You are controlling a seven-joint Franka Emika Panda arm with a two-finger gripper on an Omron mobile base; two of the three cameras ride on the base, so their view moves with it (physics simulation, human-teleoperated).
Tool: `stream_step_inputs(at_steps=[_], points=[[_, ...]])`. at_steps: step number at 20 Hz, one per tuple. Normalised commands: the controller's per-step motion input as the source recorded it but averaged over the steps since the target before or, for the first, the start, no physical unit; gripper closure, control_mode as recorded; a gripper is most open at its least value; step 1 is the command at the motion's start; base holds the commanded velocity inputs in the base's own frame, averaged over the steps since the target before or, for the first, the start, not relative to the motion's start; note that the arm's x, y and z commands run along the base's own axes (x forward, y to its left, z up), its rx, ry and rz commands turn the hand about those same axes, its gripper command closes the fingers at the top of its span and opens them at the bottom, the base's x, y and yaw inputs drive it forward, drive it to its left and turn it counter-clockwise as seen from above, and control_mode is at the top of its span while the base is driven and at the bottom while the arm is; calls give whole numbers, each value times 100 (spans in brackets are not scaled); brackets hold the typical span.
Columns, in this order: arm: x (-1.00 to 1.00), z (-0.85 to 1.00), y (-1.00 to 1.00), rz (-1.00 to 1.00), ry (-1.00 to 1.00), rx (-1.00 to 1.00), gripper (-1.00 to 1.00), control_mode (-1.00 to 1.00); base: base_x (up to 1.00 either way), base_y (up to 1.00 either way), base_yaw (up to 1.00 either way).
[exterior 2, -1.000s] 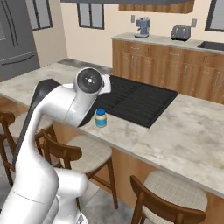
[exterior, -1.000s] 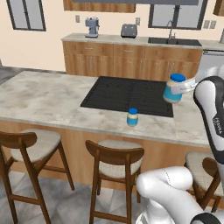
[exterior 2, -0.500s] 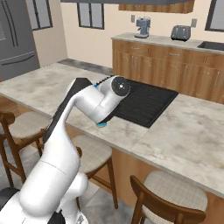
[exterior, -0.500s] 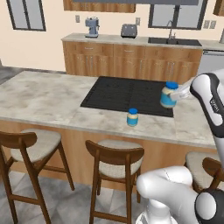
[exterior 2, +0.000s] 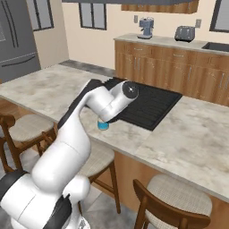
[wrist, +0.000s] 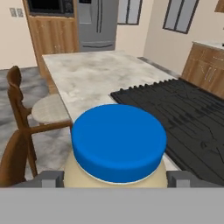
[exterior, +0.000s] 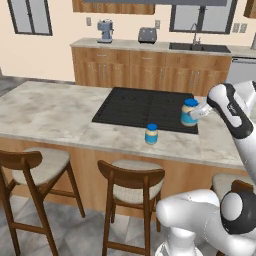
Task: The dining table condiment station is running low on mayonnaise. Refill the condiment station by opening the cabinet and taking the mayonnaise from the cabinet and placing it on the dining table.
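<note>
My gripper (exterior: 193, 114) is shut on the mayonnaise (exterior: 189, 112), a cream jar with a blue lid. It holds the jar well above the marble in front of the black cooktop (exterior: 145, 106), set in the dining table (exterior: 50, 112). The jar does not touch the surface. In the hand view the blue lid (wrist: 119, 142) sits between my grey fingertips (wrist: 48, 178). An identical twin jar (exterior: 151, 134) stands on the marble near the table's front edge, and it peeks out below my arm as the twin jar (exterior 2: 103, 125). Wooden cabinets are in view.
Wooden stools (exterior: 132, 185) line the table's near side, one to the far left (exterior: 35, 167). A back counter (exterior: 150, 47) carries a coffee maker (exterior: 104, 31), a toaster (exterior: 147, 34) and a sink (exterior: 192, 46). A grey fridge (exterior 2: 18, 38) stands left.
My arm has brought the mayonnaise down and slightly left, from above the table's right side to a lower point above the marble in front of the cooktop. The twin jar has not moved.
</note>
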Motion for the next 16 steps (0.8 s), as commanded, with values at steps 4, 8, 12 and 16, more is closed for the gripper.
stream_step_inputs(at_steps=[4,8,12,16], points=[[42,-32,-5,0,-1,0,100,-100,0,0,0],[38,-36,-19,0,0,0,100,-100,0,0,0],[35,-40,-19,2,0,0,100,-100,0,0,0],[29,-46,-7,3,0,0,100,-100,0,0,0]])
